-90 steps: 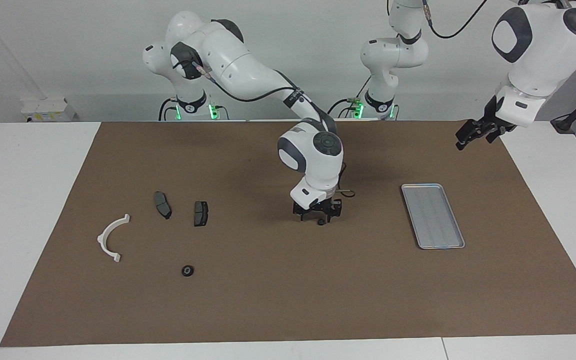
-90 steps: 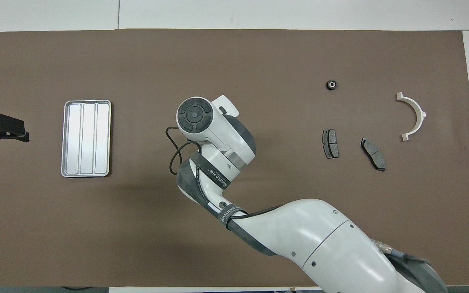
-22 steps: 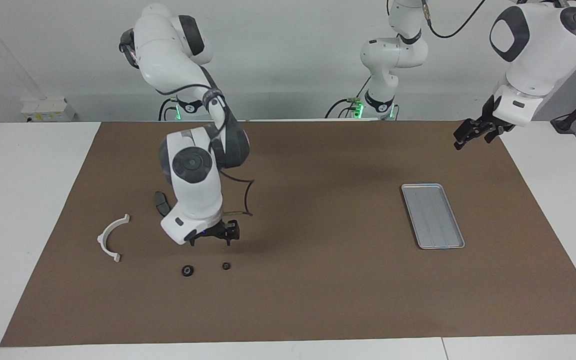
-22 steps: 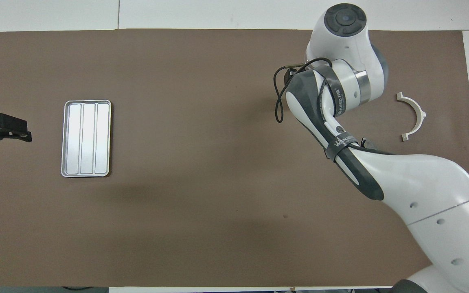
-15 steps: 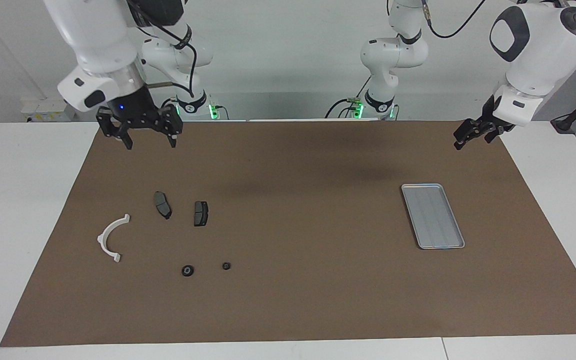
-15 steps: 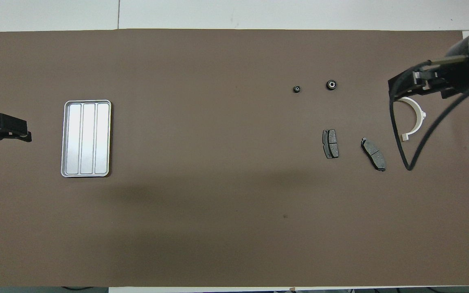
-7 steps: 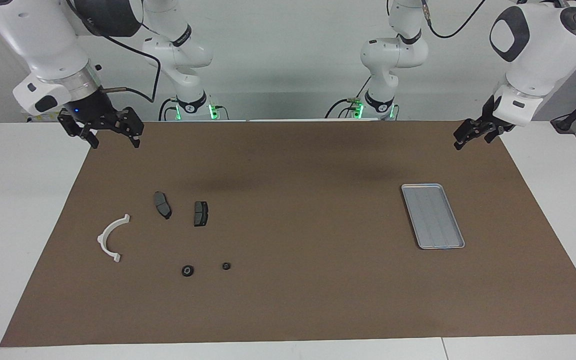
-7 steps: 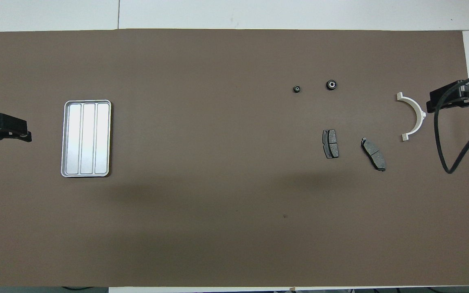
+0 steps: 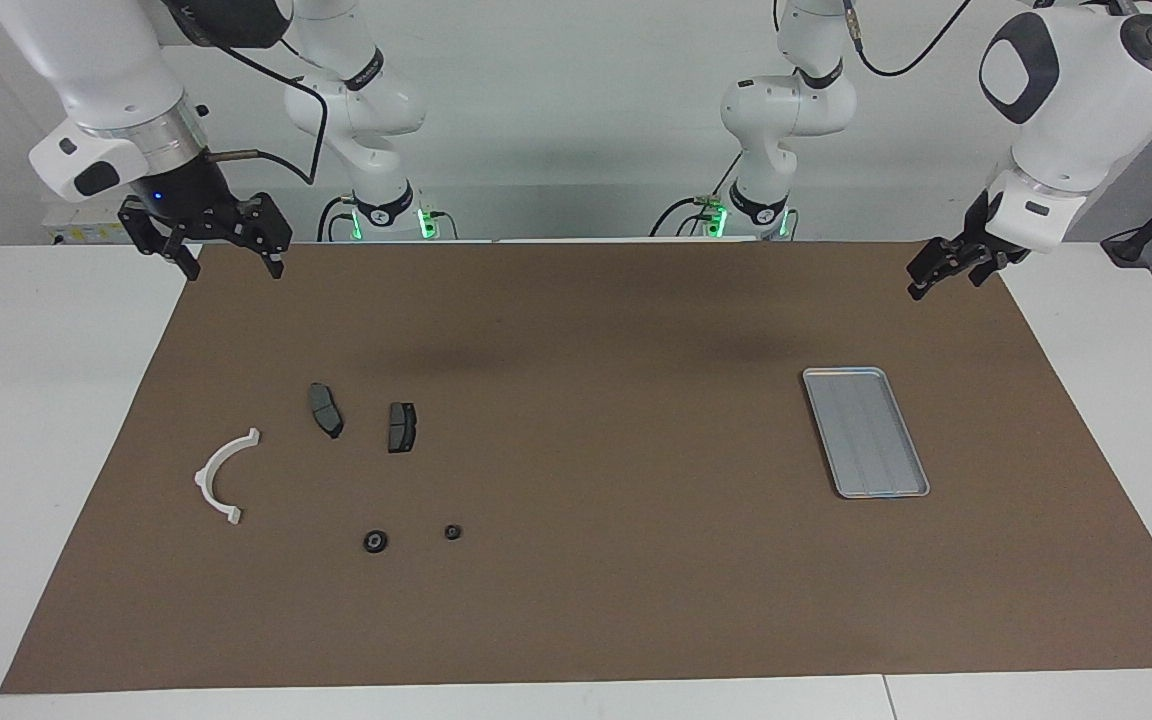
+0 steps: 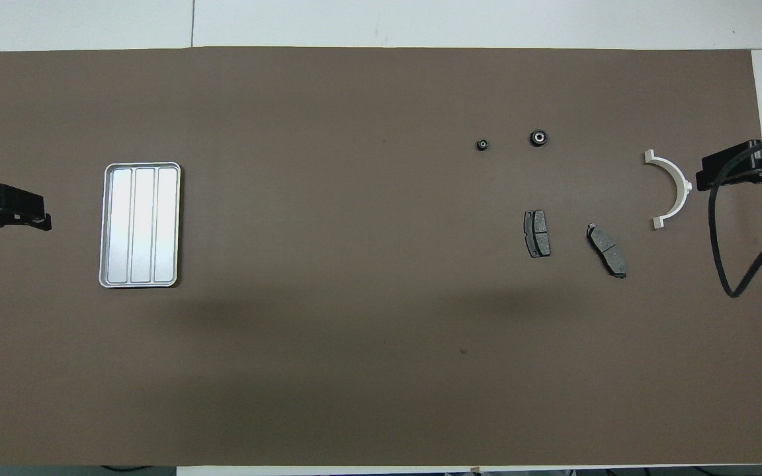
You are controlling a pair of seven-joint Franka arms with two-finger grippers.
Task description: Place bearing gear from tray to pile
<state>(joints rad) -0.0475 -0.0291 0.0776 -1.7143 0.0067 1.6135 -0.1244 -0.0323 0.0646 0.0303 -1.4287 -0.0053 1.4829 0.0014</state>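
Brown mat (image 9: 636,600) carries the gear (image 9: 452,532), well apart from the raised right gripper (image 9: 228,262), fingers spread, over the mat's corner; left gripper (image 9: 944,272) likewise spread.

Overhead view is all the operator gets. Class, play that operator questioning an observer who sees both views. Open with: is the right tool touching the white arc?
Observer: No. The right tool hangs high in the air over the edge of the mat at the right arm's end, not touching the white arc.
Operator: Is it carrying anything?
Observer: No, its fingers stand open with nothing between them.
Operator: And the left tool?
Observer: The left tool is raised too, over the mat's end at the left arm's side, not touching the tray.
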